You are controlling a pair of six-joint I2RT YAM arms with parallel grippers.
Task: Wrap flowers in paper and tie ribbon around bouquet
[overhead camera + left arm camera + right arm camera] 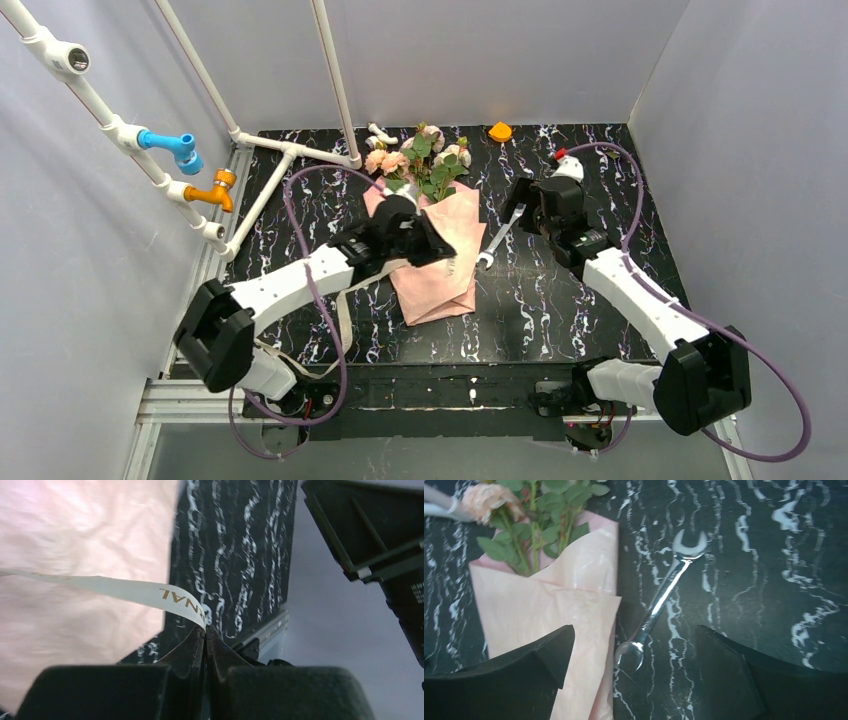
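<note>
Pinches ribbon [125, 591] in the closed left hand [205, 630], lower centre; holds right hand [634, 645] wide open over spanner [664, 590], beside bouquet's [549, 610] right-of-frame edge, counter [749, 555] stretching rightward.

Robot's left arm [290, 285] & right arm [640, 295] wearing white shells w/ blk joints; purple cables [287, 200] trailing along both; left gripper [205, 630], right gripper [634, 640] showing blk fingers [499, 680].

I'm looking down from above and behind both arm bases over the whole worktop [540, 310]. The left wrist camera is sitting very close, facing along its claw [205, 629] across the paper [85, 540]. The right wrist camera is looking down, sharing paper and spanner [660, 599] with the overhead view.
</note>
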